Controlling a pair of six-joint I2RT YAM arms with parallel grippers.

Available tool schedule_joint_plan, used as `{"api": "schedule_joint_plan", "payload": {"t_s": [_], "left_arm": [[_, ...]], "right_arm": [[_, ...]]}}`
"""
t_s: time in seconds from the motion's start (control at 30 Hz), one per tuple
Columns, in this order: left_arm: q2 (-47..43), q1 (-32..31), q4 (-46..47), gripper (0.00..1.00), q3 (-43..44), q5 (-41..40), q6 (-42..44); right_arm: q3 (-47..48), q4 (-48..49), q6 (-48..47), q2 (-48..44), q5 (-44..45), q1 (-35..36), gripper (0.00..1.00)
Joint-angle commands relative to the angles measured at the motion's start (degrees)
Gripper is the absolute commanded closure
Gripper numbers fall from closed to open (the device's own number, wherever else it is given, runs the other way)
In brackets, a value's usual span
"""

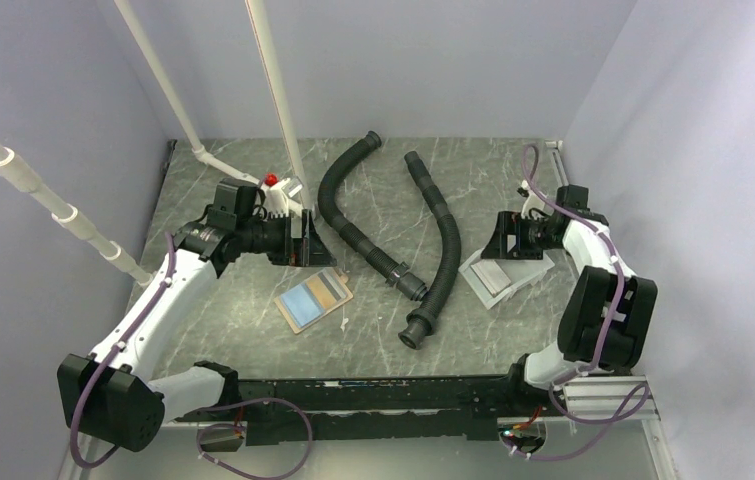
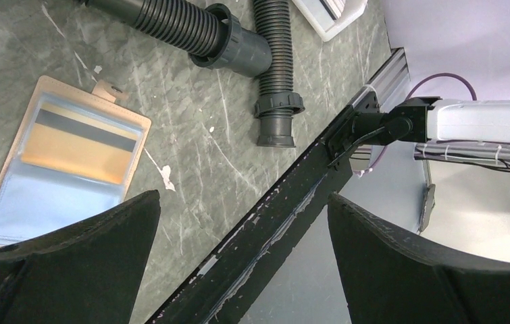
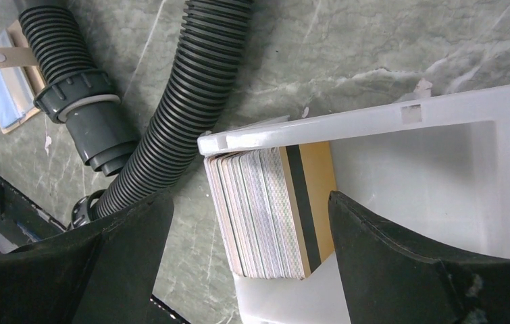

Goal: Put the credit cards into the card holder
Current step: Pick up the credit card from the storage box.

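Observation:
The tan card holder (image 1: 313, 298) lies open on the table, its inside showing blue and orange; it also shows in the left wrist view (image 2: 63, 172). A stack of credit cards (image 3: 272, 209) stands on edge in a white tray (image 3: 373, 118), an orange-yellow card with a black stripe at its outer face. In the top view the cards (image 1: 493, 277) rest in the tray (image 1: 533, 272) at the right. My left gripper (image 1: 313, 240) is open and empty, just behind the holder. My right gripper (image 1: 501, 240) is open and empty, its jaws spread over the card stack (image 3: 252, 202) without touching it.
Two black corrugated hoses (image 1: 353, 215) (image 1: 443, 250) lie between the holder and the tray; one hose covers part of the holder in the right wrist view (image 3: 9, 88). White pipes (image 1: 278, 100) rise at the back left. A small red object (image 1: 271, 180) sits by the pipe's base.

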Motion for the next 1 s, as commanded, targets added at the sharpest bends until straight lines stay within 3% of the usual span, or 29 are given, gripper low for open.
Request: {"api": "schedule_joint_plan", "payload": {"t_s": [0.0,0.37,0.67,0.97], "left_arm": [[-0.8,-0.2,1.1,0.0,-0.2,1.7,2.0],[-0.5,0.1,1.3,0.01,-0.1,2.2,2.2],[-1.0,0.4,1.4,0.01,-0.2,2.1,2.2],[-0.9,1.1,1.8,0.01,-0.5,3.0,2.0]], "right_arm": [[-1.3,2.2,-1.2,2.6,-2.6,-0.1,0.14],[-1.2,0.8,-1.4,4.9,-2.9,2.1,0.19],[-2.0,1.0,-1.5,2.2,-1.6,2.7,0.34],[-2.6,1.4,-1.3,0.3,-1.4,2.7,0.57]]}}
